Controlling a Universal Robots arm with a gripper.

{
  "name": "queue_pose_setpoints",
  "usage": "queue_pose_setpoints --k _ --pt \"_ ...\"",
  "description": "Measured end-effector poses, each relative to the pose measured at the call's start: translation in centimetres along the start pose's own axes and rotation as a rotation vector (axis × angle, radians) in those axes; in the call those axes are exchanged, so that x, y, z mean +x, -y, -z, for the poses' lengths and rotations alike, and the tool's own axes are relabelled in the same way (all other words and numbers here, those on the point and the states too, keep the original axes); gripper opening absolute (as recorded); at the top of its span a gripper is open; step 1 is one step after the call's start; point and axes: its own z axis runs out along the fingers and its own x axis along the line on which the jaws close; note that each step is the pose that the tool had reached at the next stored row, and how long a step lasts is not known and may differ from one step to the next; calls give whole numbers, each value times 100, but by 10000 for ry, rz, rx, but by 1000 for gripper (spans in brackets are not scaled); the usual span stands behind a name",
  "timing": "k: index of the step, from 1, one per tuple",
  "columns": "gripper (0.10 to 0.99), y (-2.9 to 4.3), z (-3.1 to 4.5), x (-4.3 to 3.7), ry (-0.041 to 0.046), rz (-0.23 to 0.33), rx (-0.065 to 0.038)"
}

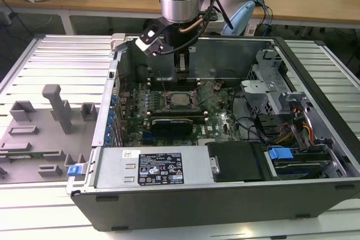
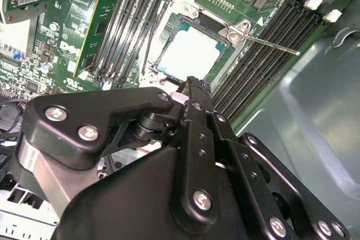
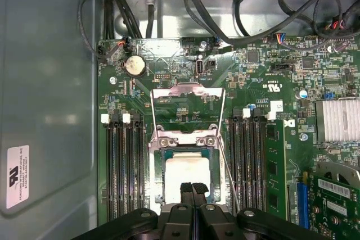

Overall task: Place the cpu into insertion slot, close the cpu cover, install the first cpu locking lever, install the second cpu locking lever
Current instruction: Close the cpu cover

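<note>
The cpu, a pale square chip, lies flat in the black-rimmed insertion slot on the green board; it also shows in the second wrist view and in the exterior view. The cpu cover, a thin metal frame with a window, stands swung open beyond the socket's hinge. A thin wire locking lever sticks out loose beside the socket. My gripper hangs just above the near edge of the cpu, fingers shut together with nothing between them. In the exterior view the gripper is over the socket.
Black memory slots flank the socket on both sides. A long black card lies in front of it, with the labelled power supply nearer. The grey case wall is close by. Grey fixtures stand on the table at the exterior view's left.
</note>
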Motion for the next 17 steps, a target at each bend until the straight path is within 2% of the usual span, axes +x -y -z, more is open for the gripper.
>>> queue_pose_setpoints --k 13,17 --pt "106 -5 2 0 0 8 0" --pt "106 -71 -4 2 -2 13 0"
